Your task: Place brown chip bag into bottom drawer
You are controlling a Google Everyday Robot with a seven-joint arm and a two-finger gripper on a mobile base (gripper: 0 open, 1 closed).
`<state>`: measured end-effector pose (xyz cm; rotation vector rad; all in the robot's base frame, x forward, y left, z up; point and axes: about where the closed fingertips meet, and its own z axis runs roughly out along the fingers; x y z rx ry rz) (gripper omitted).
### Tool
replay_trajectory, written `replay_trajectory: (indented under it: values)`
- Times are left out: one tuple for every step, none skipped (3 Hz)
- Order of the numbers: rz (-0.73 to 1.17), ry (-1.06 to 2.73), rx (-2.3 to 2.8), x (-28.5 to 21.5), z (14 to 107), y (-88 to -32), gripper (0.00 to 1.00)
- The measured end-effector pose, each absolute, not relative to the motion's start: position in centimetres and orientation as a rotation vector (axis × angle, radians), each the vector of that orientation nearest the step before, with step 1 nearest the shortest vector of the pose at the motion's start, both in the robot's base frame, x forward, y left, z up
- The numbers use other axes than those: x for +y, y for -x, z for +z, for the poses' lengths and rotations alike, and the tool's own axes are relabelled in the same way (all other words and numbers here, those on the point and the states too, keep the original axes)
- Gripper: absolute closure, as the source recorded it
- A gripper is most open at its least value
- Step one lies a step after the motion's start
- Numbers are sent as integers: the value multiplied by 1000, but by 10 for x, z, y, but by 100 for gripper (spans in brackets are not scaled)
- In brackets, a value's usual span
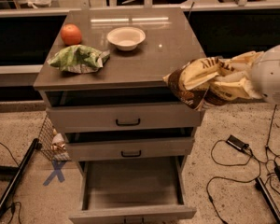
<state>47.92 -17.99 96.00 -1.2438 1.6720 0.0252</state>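
The bottom drawer (130, 183) stood pulled out, its floor bare to receive the load. Above it and to the right, off the cabinet's front corner, the gripper (228, 85) hung with jaws clamped on the crumpled brown chip bag (198, 80), holding it clear of the cabinet top (177, 55). Farther back on that top lay the green-and-white chip bag (78, 59), the bowl (126, 37) and the orange (71, 34)
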Motion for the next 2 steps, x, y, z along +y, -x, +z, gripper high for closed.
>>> replay_trajectory:
  values:
    - [24, 1243, 1672, -180, 960, -479, 100]
    - [33, 1280, 1653, -194, 927, -481, 100]
